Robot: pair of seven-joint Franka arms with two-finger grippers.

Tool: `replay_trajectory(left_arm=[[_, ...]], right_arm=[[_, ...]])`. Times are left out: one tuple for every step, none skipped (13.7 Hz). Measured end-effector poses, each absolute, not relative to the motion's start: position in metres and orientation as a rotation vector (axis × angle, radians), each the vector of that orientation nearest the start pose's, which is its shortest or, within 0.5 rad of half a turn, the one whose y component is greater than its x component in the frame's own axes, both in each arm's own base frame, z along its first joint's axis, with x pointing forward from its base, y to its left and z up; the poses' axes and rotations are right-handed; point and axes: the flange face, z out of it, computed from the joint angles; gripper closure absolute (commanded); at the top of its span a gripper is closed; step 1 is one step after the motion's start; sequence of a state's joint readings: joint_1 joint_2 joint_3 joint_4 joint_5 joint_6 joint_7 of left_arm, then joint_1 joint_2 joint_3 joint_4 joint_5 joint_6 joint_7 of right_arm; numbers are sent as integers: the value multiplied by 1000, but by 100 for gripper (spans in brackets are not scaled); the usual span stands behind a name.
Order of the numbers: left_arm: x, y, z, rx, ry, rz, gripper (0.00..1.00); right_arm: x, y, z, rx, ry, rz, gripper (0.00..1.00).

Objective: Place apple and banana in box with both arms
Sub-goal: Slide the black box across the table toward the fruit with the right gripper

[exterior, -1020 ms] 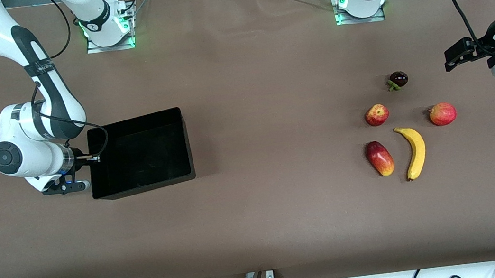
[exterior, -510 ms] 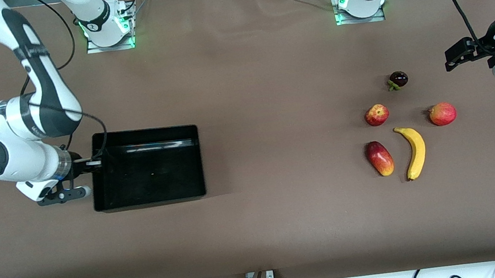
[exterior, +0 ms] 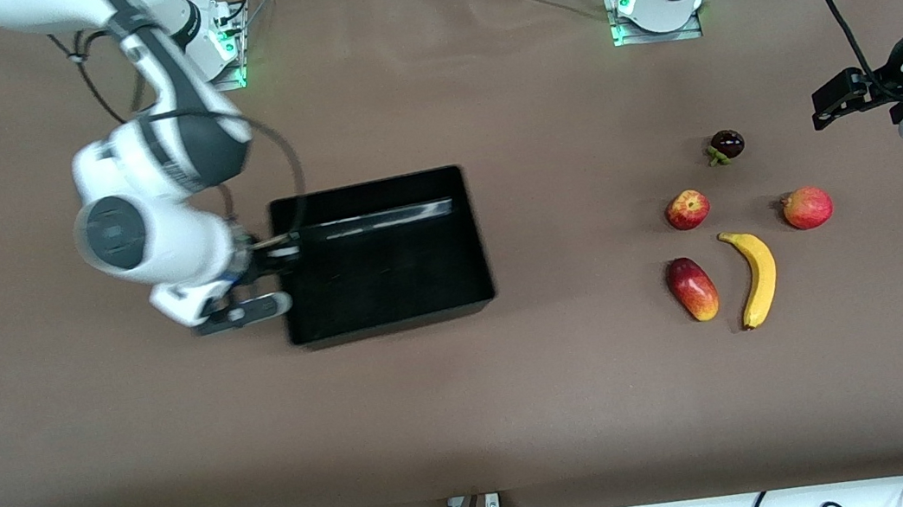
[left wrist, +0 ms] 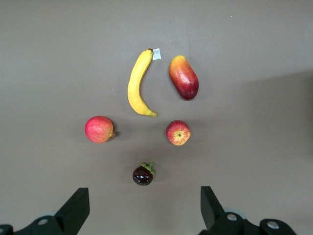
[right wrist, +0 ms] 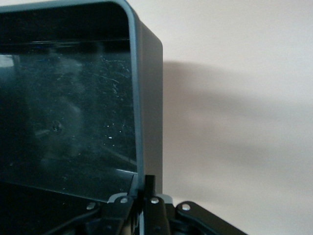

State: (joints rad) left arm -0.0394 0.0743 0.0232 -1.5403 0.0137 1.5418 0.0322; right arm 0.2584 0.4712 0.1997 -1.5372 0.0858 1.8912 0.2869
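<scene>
The black box [exterior: 391,324] is at mid-table, and my right gripper [exterior: 278,263] is shut on its end wall at the right arm's end. In the right wrist view the right gripper [right wrist: 145,188] pinches the thin wall of the box [right wrist: 149,98]. The apple [exterior: 687,209] and the banana [exterior: 755,276] lie among other fruit toward the left arm's end. My left gripper [exterior: 821,109] hangs open and empty over bare table by that end. Its wrist view shows the left gripper [left wrist: 144,205], the apple [left wrist: 178,132] and the banana [left wrist: 138,83].
A pinkish-red round fruit [exterior: 807,207] lies beside the banana. An oblong red-yellow fruit [exterior: 692,289] lies on the banana's other flank. A small dark fruit with a green cap [exterior: 726,145] sits farther from the front camera than the apple. Cables run along the table's near edge.
My right arm has carried the box from the right arm's end toward the middle of the table, still gripping its wall. The left arm and the fruit have not moved.
</scene>
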Motion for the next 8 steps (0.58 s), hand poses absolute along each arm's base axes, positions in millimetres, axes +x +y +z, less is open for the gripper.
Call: replay_trajectory(left_arm=[[573, -8, 595, -3124, 74, 114, 0], [573, -7, 595, -3124, 73, 114, 0], [573, -7, 594, -3124, 71, 115, 0], [573, -6, 594, -3124, 69, 115, 0], [573, -5, 594, -3124, 68, 116, 0], [573, -5, 594, -3124, 66, 118, 0], [573, -4, 594, -3124, 65, 120, 0], [573, -4, 594, -3124, 63, 121, 0]], right_arm=[[604, 318, 374, -3006, -167, 237, 100], [598, 348, 368, -3001, -149, 218, 100], [593, 377, 361, -2992, -130, 196, 100], [587, 403, 351, -2984, -111, 183, 100], [582, 426, 340, -2976, -91, 174, 100], [576, 449, 326, -2967, -69, 168, 100], [569, 468, 313, -2959, -48, 161, 100], [563, 485, 301, -2950, -27, 155, 100]])
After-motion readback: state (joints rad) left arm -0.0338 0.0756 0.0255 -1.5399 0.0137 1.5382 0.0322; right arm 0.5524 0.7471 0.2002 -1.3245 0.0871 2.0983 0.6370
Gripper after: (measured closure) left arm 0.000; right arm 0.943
